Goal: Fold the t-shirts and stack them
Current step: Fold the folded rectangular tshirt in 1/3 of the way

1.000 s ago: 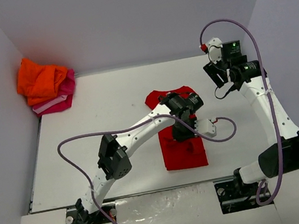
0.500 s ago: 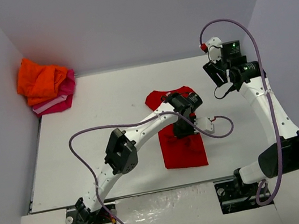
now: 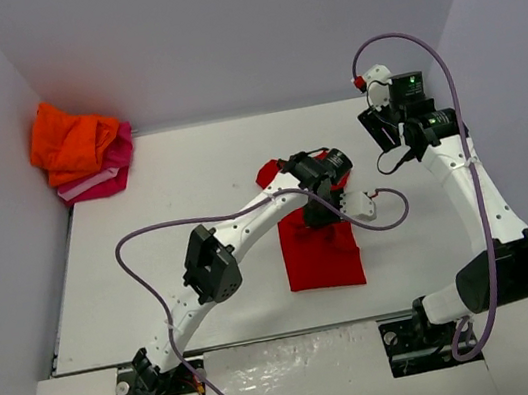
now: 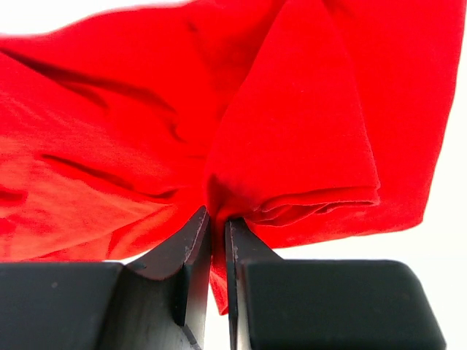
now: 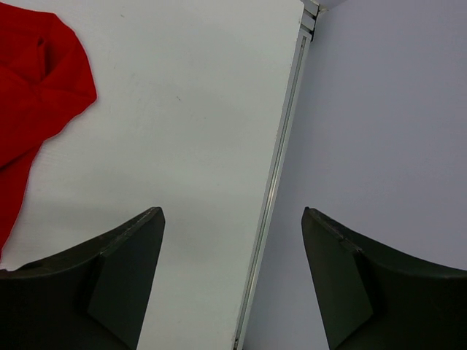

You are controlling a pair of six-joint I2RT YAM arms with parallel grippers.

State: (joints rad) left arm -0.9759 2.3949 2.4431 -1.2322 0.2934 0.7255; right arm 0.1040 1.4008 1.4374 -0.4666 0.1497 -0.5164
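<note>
The red t-shirt (image 3: 321, 254) lies partly folded at the table's middle. My left gripper (image 3: 321, 210) is over it and shut on a pinched fold of the red cloth (image 4: 292, 131), lifting it; in the left wrist view the gripper (image 4: 217, 219) has its jaws closed on the fabric. My right gripper (image 3: 382, 133) is open and empty, held high at the right rear near the table edge; in its wrist view the gripper (image 5: 233, 233) is spread wide and a sleeve of the red shirt (image 5: 44, 80) shows at the left. The orange t-shirt (image 3: 70, 141) lies on the pink t-shirt (image 3: 103, 174) at the back left corner.
Grey walls enclose the table on the left, back and right. The table's right edge (image 5: 281, 168) runs just under my right gripper. A purple cable (image 3: 380, 224) loops from the left wrist over the table beside the red shirt.
My left gripper has moved toward the back with the red cloth pinched, drawing the fold up over the shirt. The right arm has not moved.
</note>
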